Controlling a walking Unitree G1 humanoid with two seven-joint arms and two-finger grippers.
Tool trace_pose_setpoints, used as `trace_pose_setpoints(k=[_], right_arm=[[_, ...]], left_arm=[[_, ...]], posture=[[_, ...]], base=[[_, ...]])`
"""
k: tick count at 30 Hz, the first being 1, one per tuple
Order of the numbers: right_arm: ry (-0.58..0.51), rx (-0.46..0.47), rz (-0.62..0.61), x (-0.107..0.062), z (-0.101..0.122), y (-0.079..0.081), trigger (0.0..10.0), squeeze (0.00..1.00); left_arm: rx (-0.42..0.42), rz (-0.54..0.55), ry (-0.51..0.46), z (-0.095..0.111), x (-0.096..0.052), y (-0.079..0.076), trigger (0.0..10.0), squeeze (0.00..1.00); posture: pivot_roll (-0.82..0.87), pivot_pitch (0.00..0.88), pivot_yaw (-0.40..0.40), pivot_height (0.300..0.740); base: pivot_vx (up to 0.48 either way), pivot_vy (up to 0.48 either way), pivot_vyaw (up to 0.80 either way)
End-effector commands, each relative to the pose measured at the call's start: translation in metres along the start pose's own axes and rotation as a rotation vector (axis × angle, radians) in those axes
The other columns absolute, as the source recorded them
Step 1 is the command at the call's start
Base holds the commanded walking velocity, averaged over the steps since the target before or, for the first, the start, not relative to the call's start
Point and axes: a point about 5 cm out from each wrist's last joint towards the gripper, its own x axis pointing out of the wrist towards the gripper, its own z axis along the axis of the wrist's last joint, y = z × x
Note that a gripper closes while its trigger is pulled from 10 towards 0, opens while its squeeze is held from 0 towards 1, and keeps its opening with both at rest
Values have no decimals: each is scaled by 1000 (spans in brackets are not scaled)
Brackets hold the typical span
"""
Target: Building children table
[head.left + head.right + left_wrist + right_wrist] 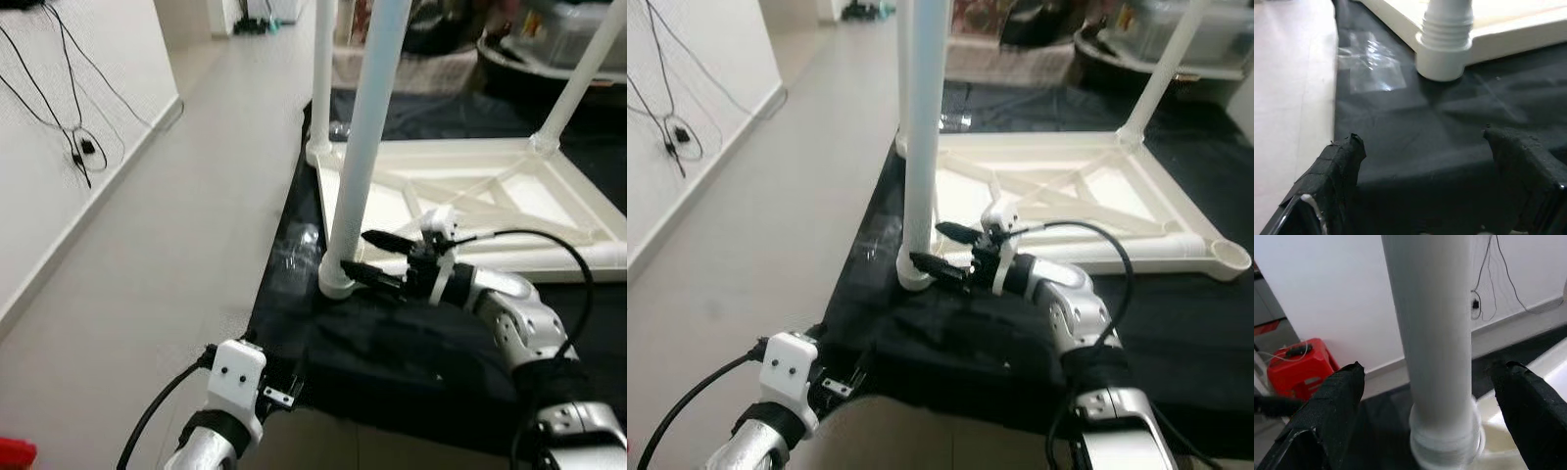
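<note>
Three white legs stand up from an upside-down white table top (pixel 460 186) that lies flat on a black cloth (pixel 392 352) on a raised table. The nearest leg (pixel 367 147) rises from the corner socket closest to the robot, at the cloth's left side; a second leg (pixel 322 78) stands at the far left corner and a third leg (pixel 583 83) leans up from the far right corner. The near right corner socket (pixel 1227 257) holds no leg.

The right gripper (pixel 377 258) reaches in from the right, its two black fingers spread apart, one on each side of the nearest leg just above its socket, not closed on it. The left gripper (pixel 1425 166) hovers low over the near edge of the cloth, fingers open and holding nothing, with the nearest leg's socket ahead of it.

A crumpled clear plastic bag (pixel 294 257) lies on the cloth just left of the nearest leg. Pale floor (pixel 176 215) runs along a white wall with hanging black cables (pixel 78 147). A red box (pixel 1300 367) sits by the wall.
</note>
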Motion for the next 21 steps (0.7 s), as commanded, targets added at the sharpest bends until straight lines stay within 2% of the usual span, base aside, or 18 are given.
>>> trace_pose_setpoints(k=[1,3,10,13,16,21], right_arm=[[12,-3,16,6,-3,1,10000,0],[1,-11,25,15,1,-1,10000,0],[-13,-22,55,23,4,-1,10000,0],[-28,-38,95,34,10,0,10000,0],[-29,-39,95,35,10,0,10000,0],[-45,-47,107,46,16,-1,10000,0]], left_arm=[[10,-18,22,-2,-3,-2,10000,0],[13,-26,25,-1,-4,-4,10000,0],[18,-29,29,-1,-5,-6,10000,0],[25,-35,32,-1,-6,-8,10000,0],[25,-35,33,-1,-6,-8,10000,0],[25,-40,36,-2,-5,-9,10000,0]], posture=[[116,220,-50,740],[120,220,-55,740],[125,209,-59,740],[122,197,-59,740],[122,197,-59,740],[121,188,-62,740]], base=[[0,0,0],[0,0,0],[0,0,0],[0,0,0],[0,0,0],[0,0,0]])
